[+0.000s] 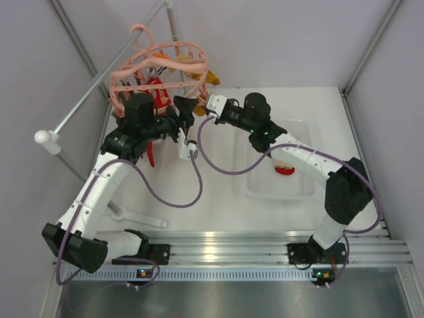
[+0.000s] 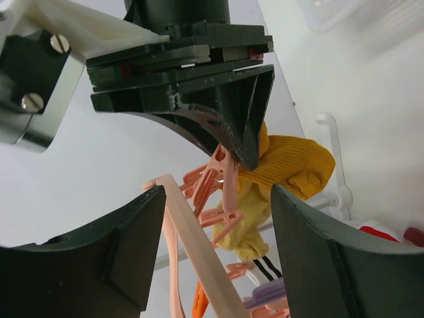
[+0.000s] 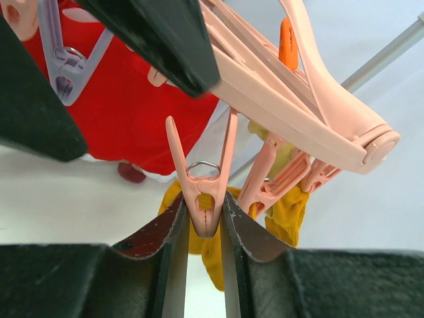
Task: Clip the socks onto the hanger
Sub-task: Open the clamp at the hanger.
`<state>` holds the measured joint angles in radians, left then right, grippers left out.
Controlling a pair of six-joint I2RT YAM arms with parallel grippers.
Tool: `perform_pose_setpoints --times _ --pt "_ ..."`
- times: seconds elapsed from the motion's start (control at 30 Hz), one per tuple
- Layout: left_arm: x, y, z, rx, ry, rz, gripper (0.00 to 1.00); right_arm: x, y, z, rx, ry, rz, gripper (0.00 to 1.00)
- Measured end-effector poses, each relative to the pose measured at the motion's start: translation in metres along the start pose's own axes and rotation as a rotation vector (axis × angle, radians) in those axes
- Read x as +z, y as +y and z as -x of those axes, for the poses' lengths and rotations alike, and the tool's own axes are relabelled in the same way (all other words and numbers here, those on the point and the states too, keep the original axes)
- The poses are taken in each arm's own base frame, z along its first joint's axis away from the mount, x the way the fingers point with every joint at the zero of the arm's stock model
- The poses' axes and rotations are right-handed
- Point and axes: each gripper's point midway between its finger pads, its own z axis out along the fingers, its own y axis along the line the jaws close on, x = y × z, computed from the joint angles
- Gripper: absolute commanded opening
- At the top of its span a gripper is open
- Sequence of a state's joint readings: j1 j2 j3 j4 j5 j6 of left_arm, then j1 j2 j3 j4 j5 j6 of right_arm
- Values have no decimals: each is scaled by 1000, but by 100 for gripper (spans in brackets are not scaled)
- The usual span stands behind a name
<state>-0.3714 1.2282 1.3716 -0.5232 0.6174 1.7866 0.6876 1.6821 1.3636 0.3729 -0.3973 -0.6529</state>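
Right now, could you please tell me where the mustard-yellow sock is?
In the right wrist view the mustard-yellow sock hangs just behind the pink clip peg pinched by the right gripper; from above it is at the right edge of the hanger.

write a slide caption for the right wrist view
Right gripper pinches a pink peg on the hanger, mustard sock just behind it, red sock beyond.

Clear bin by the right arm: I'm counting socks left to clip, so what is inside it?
One red sock with a pale cuff lies in the clear bin. The right arm crosses over the bin's far part, so anything beneath it cannot be seen.
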Motion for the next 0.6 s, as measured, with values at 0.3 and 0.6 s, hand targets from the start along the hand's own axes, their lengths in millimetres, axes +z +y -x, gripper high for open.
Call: perform_pose_setpoints --times 0.3,0.6 --pt "21 5 -7 26 15 24 70 2 0 -1 -59 22 -14 0" --pt "31 -1 -27 30 89 16 62 -2 -2 7 -94 8 -26 0"
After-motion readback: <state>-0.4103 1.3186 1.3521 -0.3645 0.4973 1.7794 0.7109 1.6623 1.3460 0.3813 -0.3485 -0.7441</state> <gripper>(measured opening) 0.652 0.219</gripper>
